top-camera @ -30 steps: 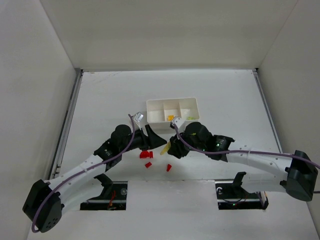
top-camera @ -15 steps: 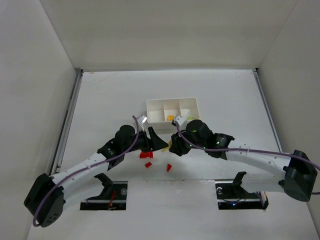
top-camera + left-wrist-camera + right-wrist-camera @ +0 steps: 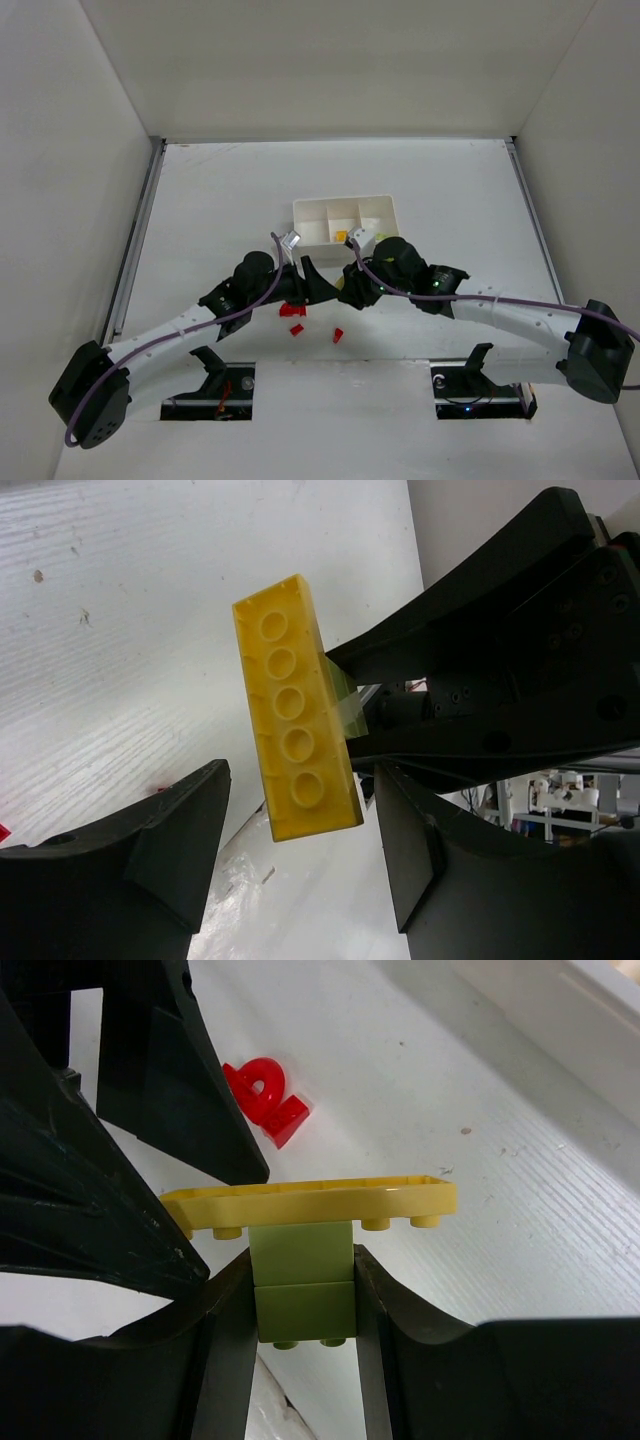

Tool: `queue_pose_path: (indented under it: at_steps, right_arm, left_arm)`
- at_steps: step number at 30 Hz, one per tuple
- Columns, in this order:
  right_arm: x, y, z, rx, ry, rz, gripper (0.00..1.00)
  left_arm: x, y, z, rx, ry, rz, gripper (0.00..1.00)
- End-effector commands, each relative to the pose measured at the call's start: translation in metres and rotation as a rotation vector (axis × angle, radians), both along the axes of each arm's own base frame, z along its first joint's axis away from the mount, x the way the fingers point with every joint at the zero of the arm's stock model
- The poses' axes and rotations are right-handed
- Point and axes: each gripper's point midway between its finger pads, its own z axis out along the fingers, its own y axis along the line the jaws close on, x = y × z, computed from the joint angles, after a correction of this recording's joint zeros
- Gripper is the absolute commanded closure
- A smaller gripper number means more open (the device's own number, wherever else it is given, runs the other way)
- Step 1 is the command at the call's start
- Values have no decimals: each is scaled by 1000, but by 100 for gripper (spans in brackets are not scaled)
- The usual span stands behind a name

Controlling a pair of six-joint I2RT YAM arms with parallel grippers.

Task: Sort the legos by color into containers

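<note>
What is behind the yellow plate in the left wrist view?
Pressed against the back of the yellow plate is a light green brick, clamped by the right end effector. The plate covers most of the brick there, so the joint between them is hidden.

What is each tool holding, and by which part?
Right tool pinches the green bricks by their sides, a yellow plate stuck on them. Left tool only straddles that plate.

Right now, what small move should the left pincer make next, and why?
Probably close on the long yellow studded plate: it sits between the fingers of the open left pincer, stuck to the light green brick gripped by the right pincer.
</note>
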Motion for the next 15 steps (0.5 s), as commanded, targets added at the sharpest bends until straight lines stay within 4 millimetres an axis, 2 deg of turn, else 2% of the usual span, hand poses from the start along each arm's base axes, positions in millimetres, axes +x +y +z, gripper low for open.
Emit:
queue_pose_path:
  at_steps: [1, 15]
  right_arm:
    - [8, 15, 26, 96, -38, 7, 68]
    - [7, 15, 27, 117, -39, 1, 68]
  left_arm:
    - [2, -9, 24, -73, -45, -16, 44]
    - [7, -8, 32, -107, -63, 7, 64]
